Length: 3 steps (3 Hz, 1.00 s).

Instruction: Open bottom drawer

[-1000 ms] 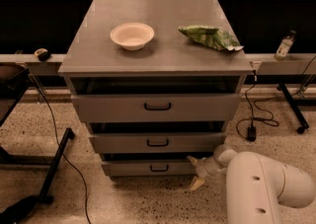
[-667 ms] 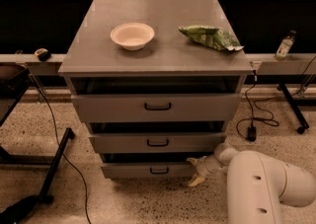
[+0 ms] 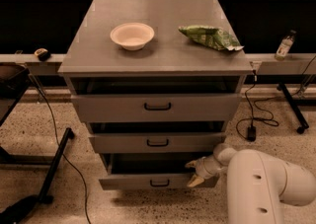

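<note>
Just left of the claw, the bottom drawer stands partly pulled out. The claw is spread wide across the drawer front's right end. An off-centre pull from there could skew and jam the drawer.

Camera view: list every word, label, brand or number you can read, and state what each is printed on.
No text is readable.
Green bag on the cabinet top: print too blurred to read.
Bottle on the right ledge: label too small to read.
Bowl, bottom drawer front, and gripper at that drawer's right end: no markings seen.
</note>
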Available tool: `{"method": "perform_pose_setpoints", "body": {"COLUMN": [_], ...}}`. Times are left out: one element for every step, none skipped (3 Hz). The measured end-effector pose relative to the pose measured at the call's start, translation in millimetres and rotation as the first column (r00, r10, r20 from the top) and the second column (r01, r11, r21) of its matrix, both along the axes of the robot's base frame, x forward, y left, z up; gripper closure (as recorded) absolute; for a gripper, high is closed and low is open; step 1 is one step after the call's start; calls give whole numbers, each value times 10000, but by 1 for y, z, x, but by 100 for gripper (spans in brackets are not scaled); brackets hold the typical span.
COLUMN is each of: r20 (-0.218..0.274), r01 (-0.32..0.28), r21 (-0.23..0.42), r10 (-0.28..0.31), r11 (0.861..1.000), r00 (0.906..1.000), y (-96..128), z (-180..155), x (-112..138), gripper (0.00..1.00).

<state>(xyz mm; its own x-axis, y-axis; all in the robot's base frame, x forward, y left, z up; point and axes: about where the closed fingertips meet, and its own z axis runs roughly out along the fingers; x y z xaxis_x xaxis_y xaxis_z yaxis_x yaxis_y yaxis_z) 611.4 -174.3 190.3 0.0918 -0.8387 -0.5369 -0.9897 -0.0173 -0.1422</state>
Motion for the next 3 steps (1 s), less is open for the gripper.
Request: {"method": "perform_pose_setpoints", "body": {"r20": [-401, -1204, -1940], "r01": [-309, -451, -592], "r21": [-156, -381, -260], "r10": [303, 402, 531], "r11": [9994, 9983, 9979], "r00": [9987, 9919, 9796], "y": [0, -4, -4], "z": [7, 12, 12], "x": [-22, -61, -97], "gripper": [37, 36, 35]}}
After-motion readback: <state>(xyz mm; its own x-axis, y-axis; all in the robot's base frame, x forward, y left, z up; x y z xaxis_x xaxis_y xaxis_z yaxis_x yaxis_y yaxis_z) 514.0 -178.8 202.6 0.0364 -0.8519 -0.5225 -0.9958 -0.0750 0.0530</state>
